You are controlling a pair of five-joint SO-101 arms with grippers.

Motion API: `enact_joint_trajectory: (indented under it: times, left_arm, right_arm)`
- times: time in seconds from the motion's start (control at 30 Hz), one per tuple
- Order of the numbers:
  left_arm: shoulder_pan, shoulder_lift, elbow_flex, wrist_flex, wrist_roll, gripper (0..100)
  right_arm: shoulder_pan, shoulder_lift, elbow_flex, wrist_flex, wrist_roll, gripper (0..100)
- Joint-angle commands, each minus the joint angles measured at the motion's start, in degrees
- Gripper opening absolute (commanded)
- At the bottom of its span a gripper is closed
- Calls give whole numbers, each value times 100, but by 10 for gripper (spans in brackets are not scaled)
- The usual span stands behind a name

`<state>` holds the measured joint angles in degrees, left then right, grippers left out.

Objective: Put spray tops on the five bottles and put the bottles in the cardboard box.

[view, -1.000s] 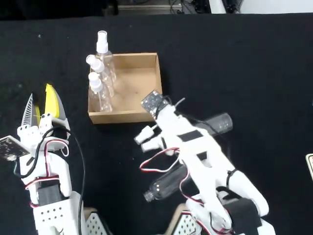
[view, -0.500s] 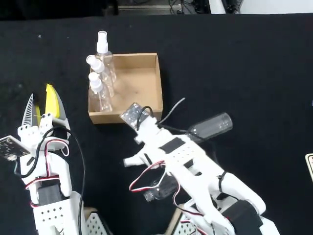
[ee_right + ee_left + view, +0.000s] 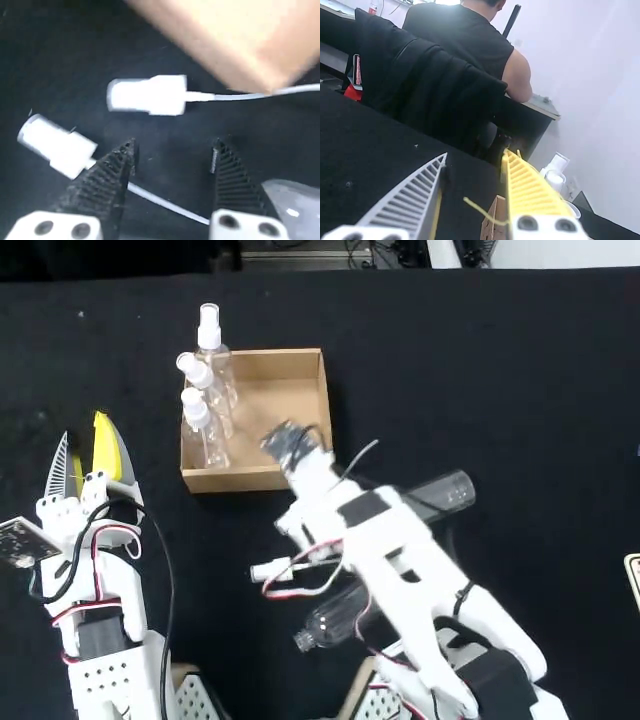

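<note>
1. As the right arm point(image 3: 400, 550) has swung its wrist closer to the cardboard box point(image 3: 290, 380) than half a second ago, the right gripper point(image 3: 172, 145) hangs with jaws spread and empty over two loose spray tops point(image 3: 147, 94) on the black table point(image 3: 520, 370).
2. The box holds three topped bottles point(image 3: 205, 410) along one wall.
3. Two topless bottles point(image 3: 450, 488) lie on the table, partly hidden under the right arm. The left gripper point(image 3: 475, 154) is spread and empty, well apart.

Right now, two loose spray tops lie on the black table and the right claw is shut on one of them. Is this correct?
Not quite. The right claw is open and holds nothing. The right wrist view shows its jaws apart, with one spray top and the other both lying loose on the black table, neither one gripped.
</note>
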<state>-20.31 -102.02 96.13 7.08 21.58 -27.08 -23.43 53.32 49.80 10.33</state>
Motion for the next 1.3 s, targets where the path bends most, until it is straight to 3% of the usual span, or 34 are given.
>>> enact_joint_trajectory:
  times: [0.0, 0.17, 0.33, 1.27]
  left_arm:
    - [-48, 0, 136, -114, 44, 152]
    - [-48, 0, 136, -114, 53, 152]
    - [-48, 0, 136, -114, 53, 152]
    - [-48, -9, 136, -114, 62, 152]
  right_arm:
    - [369, -242, -488, -88, -703, 204]
    - [308, -242, -48, -1020, -1152, 204]
    - [343, -242, 514, -1864, -1134, 204]
    - [-316, -233, 892, -2295, -1178, 204]
